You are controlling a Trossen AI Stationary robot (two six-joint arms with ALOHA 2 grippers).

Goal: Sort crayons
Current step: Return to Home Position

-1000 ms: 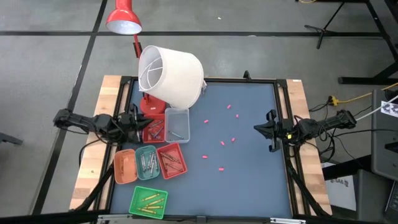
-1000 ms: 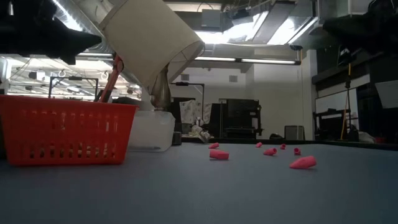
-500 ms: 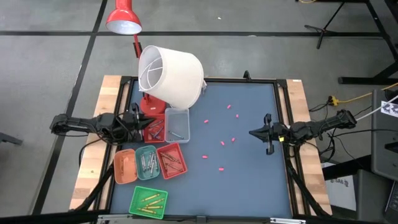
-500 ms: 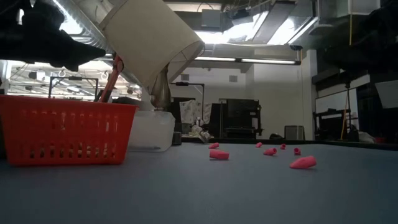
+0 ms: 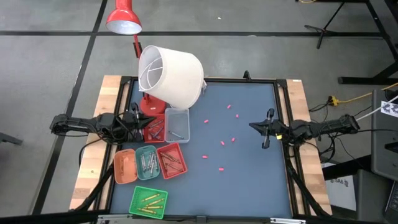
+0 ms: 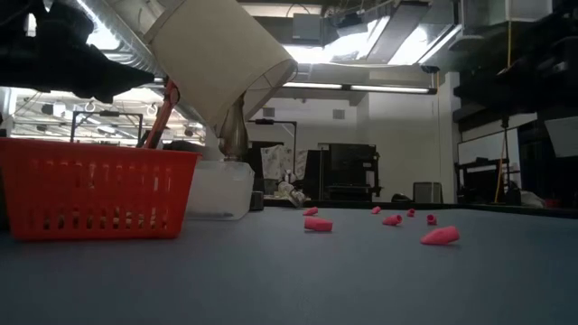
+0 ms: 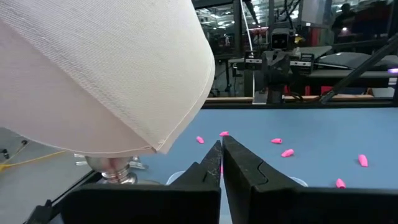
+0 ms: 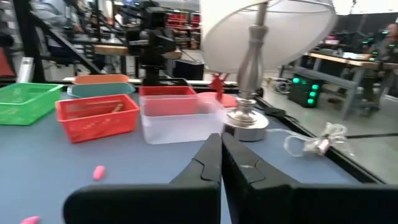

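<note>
The crayons lie sorted in small trays at the table's left: yellow ones in a green tray (image 5: 149, 201), others in a teal tray (image 5: 147, 163), two red trays (image 5: 171, 160) (image 5: 153, 129) and a clear tray (image 5: 177, 124). An orange tray (image 5: 125, 166) stands beside them. My left gripper (image 5: 140, 122) (image 7: 221, 146) is shut, level, just left of the far red tray, holding nothing. My right gripper (image 5: 251, 126) (image 8: 219, 138) is shut, level above the mat's right part, holding nothing.
A lamp with a tilted white shade (image 5: 169, 73) stands at the far left, overhanging the trays; its base (image 8: 247, 118) is by the clear tray. Several small pink stubs (image 5: 222, 142) (image 6: 440, 236) lie scattered mid-mat. A red lamp head (image 5: 123, 18) hangs beyond the table.
My right gripper has sunk a little, rolled and swung round, so that it now points straight toward the table's left, its tip nearer the middle. My left arm has swung slightly and then kept still. Both grippers stay shut.
</note>
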